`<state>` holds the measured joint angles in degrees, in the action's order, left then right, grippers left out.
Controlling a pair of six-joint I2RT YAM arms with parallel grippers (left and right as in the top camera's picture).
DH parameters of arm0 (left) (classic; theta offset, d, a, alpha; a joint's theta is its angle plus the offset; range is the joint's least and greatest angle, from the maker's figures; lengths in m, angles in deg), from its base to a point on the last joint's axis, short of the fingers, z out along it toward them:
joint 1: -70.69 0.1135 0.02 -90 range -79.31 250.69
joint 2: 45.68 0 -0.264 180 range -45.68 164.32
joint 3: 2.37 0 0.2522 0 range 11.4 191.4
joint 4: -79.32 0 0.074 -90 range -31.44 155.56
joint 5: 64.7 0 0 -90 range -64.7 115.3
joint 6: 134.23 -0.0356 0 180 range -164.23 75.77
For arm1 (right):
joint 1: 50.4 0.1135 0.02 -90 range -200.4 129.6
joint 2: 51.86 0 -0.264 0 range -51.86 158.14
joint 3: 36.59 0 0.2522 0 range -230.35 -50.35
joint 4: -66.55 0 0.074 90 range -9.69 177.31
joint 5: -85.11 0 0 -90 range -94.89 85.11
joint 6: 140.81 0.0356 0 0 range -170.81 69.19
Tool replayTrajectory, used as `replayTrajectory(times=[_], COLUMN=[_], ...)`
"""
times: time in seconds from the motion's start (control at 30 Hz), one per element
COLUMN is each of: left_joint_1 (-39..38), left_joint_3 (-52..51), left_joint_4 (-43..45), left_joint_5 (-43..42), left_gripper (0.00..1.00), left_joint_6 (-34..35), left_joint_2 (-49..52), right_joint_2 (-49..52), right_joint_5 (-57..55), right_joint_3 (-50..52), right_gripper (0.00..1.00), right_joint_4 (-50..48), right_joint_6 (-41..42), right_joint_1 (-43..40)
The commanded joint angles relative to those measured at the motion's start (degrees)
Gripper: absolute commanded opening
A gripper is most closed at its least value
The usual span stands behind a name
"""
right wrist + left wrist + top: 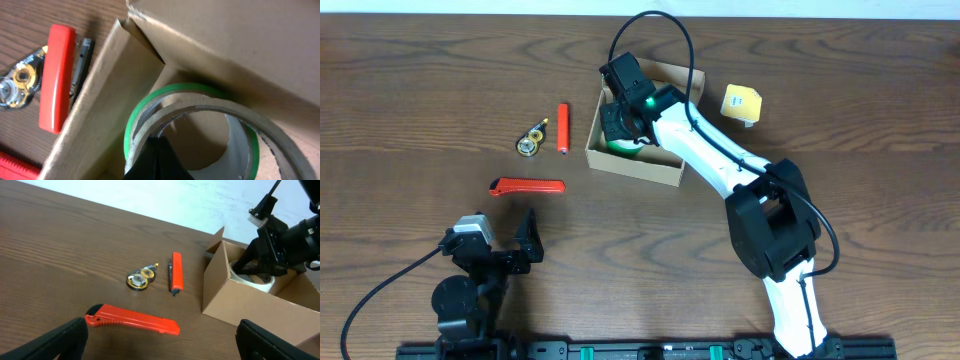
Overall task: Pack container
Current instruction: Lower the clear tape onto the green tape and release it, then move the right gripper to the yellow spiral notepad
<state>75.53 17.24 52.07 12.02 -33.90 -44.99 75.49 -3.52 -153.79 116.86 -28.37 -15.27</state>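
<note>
The tan cardboard container (635, 170) stands open at the table's middle back; it also shows in the left wrist view (250, 305) and the right wrist view (105, 100). Inside lie a green tape roll (132, 117) and a white tape roll (240, 112) on top of it. My right gripper (617, 125) reaches down into the container, its fingers (157, 145) pressed together on the white roll's rim. My left gripper (505, 240) is open and empty near the front left, with nothing between its fingers (160, 345).
A red utility knife (527, 186) lies left of the container, nearest my left gripper. A red stapler (562, 128) and a small round tape dispenser (530, 140) lie behind it. A yellow object (741, 103) sits right of the container.
</note>
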Motion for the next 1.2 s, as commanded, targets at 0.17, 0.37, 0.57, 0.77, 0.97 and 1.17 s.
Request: replayTrajectory(times=[0.17, 0.37, 0.57, 0.77, 0.97, 1.17], left_joint_1=[0.39, 0.39, 0.39, 0.39, 0.39, 0.39], left_joint_3=[-1.51, -1.51, -1.51, -1.51, -1.51, -1.51], left_joint_4=[-0.35, -0.35, -0.33, -0.35, -0.35, -0.35], left_joint_5=[0.59, 0.61, 0.59, 0.59, 0.59, 0.59], left_gripper=[0.95, 0.95, 0.95, 0.95, 0.95, 0.95], left_joint_6=[0.00, 0.00, 0.00, 0.00, 0.00, 0.00], left_joint_2=[-0.42, -0.42, -0.42, -0.42, -0.42, -0.42], right_joint_2=[0.85, 0.74, 0.70, -3.76, -16.02, -27.56], right_joint_5=[0.68, 3.50, 3.39, 3.06, -1.64, -10.38], right_joint_3=[-0.35, -0.39, -0.42, -1.27, -1.27, -1.27], right_gripper=[0.01, 0.01, 0.01, 0.01, 0.01, 0.01], right_joint_4=[-0.11, 0.04, 0.72, 3.63, 6.01, 11.02], right_joint_6=[0.90, 0.90, 0.90, 0.57, -2.86, -7.02], right_joint_1=[0.94, 0.96, 1.03, -0.52, -2.29, -7.10])
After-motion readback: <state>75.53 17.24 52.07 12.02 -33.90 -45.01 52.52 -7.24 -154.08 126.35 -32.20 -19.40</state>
